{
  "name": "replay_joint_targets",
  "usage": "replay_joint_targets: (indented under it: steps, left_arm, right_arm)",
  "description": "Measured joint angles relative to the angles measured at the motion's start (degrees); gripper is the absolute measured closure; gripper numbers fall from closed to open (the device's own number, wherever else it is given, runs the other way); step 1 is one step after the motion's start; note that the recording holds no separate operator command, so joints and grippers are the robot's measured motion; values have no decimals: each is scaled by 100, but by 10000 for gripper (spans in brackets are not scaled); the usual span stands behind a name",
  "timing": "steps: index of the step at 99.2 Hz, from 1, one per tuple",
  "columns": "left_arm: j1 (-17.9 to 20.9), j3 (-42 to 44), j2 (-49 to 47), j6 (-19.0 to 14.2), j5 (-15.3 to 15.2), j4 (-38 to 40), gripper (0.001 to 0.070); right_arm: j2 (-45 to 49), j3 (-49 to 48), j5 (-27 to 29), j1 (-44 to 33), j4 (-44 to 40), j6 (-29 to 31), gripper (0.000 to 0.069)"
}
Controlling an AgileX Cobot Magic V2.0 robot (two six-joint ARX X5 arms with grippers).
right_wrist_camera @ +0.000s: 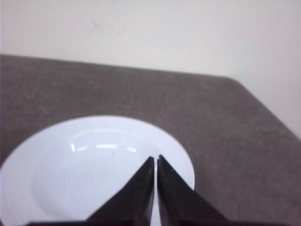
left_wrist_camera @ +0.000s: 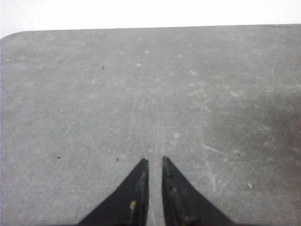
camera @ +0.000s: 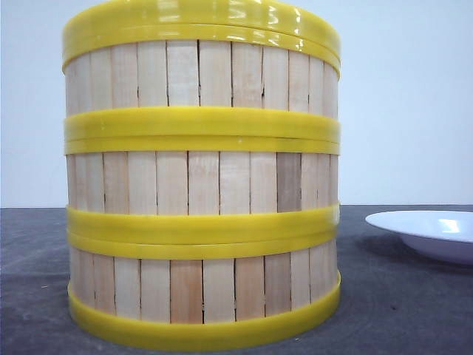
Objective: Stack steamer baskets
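Three steamer baskets stand in one stack close to the camera in the front view: the bottom one (camera: 201, 290) on the table, the middle one (camera: 201, 183) on it, and the top one (camera: 201, 74) above. Their yellow rims line up evenly. Neither gripper shows in the front view. My left gripper (left_wrist_camera: 154, 160) hangs over bare grey table (left_wrist_camera: 141, 84), its black fingers nearly together with only a thin slit and nothing between them. My right gripper (right_wrist_camera: 155, 157) is shut and empty above a white plate (right_wrist_camera: 70, 179). No basket appears in either wrist view.
The white plate (camera: 429, 231) lies on the grey table to the right of the stack. The table's far edge and a rounded corner (right_wrist_camera: 235, 82) meet a pale wall. The stack hides the middle of the table in the front view.
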Motion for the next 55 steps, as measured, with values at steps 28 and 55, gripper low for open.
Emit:
replay_joint_targets:
  steps: [28, 55]
  left_arm:
    - [0, 0, 0, 0, 0, 0, 685]
    - [0, 0, 0, 0, 0, 0, 685]
  right_arm:
    - [2, 0, 20, -22, -118, 153, 687]
    - [2, 0, 20, -22, -138, 299, 687]
